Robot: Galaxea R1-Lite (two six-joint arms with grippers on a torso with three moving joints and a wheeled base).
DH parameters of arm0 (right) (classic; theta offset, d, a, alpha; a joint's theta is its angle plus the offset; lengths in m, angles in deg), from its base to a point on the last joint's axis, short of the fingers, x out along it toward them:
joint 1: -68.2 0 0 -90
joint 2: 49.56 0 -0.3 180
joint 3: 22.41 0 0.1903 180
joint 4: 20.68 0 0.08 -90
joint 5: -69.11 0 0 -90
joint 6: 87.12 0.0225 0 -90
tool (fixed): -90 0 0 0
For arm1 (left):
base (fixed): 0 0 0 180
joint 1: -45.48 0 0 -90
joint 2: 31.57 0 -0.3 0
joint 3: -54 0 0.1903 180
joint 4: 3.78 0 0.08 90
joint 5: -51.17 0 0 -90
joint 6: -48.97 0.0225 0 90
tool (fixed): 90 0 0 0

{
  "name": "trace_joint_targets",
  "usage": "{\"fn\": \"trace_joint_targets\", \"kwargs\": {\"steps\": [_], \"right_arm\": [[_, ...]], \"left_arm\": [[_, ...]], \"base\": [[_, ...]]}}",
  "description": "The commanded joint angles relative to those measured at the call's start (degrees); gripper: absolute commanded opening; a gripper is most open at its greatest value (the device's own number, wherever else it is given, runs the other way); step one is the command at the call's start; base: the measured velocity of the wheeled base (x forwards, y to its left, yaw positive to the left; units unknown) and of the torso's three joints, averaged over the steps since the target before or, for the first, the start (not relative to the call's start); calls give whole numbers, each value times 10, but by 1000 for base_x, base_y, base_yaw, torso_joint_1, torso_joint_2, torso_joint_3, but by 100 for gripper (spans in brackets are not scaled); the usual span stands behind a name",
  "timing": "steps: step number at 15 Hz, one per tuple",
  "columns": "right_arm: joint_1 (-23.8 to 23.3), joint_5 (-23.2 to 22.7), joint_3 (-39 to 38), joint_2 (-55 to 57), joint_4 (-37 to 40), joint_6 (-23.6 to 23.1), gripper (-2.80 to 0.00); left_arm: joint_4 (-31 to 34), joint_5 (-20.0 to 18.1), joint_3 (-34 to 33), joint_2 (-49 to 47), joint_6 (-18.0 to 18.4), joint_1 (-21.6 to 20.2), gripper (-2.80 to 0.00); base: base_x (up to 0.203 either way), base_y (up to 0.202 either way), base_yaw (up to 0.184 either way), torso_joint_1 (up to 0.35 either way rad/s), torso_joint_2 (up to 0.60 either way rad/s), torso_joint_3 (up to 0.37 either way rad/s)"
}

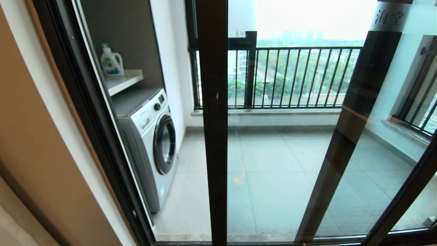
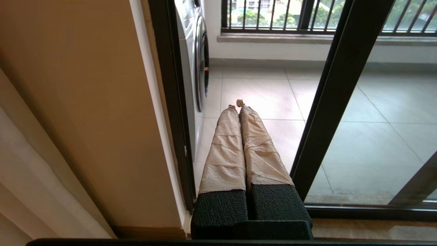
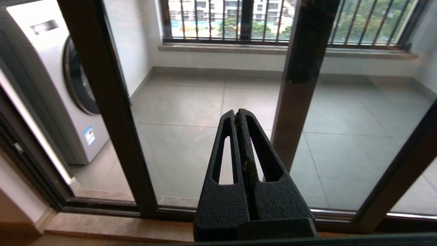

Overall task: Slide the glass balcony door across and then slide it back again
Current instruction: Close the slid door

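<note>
The glass balcony door [image 1: 213, 143] stands partly slid to the right, and a gap lies between its dark leading edge and the left jamb [image 1: 92, 112]. A dark bar handle [image 1: 216, 102] sits on that edge. A frosted band with Chinese characters [image 1: 389, 15] shows at the top right. My left gripper [image 2: 238, 104], its fingers wrapped in beige tape, is shut and empty. It points into the gap, just left of the door edge [image 2: 338, 89]. My right gripper [image 3: 238, 114] is shut and empty in front of the glass, right of the door edge [image 3: 102, 89]. Neither gripper shows in the head view.
A white washing machine [image 1: 153, 136] stands on the balcony at the left, under a shelf with a detergent bottle [image 1: 111, 61]. A second dark frame post [image 1: 355, 123] slants behind the glass. Black railing bars [image 1: 293, 77] close the far side. A beige wall [image 2: 85, 102] flanks the jamb.
</note>
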Motion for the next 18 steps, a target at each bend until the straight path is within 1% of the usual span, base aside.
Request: {"fn": "trace_joint_targets", "kwargs": {"steps": [1, 2, 3, 5, 6, 7, 8, 12, 18], "right_arm": [[0, 22, -2, 2, 4, 31, -280], [0, 46, 1, 2, 17, 51, -280], [0, 71, -3, 2, 35, 46, -280], [0, 64, -4, 2, 39, 14, -280], [0, 54, -3, 2, 41, -18, -280], [1, 32, -2, 2, 46, -30, -280], [1, 28, 2, 2, 57, -35, -280], [1, 29, 1, 1, 58, -25, -280], [1, 29, 2, 2, 58, -24, -280]], "left_arm": [[0, 0, 0, -1, 0, 0, -280], [0, 0, 0, -1, 0, 0, -280], [0, 0, 0, -1, 0, 0, -280], [0, 0, 0, -1, 0, 0, -280], [0, 0, 0, -1, 0, 0, -280], [0, 0, 0, -1, 0, 0, -280], [0, 0, 0, -1, 0, 0, -280], [0, 0, 0, -1, 0, 0, -280], [0, 0, 0, -1, 0, 0, -280]], "base": [[0, 0, 0, 0, 0, 0], [0, 0, 0, 0, 0, 0], [0, 0, 0, 0, 0, 0], [0, 0, 0, 0, 0, 0], [0, 0, 0, 0, 0, 0], [0, 0, 0, 0, 0, 0], [0, 0, 0, 0, 0, 0], [0, 0, 0, 0, 0, 0], [0, 0, 0, 0, 0, 0]]}}
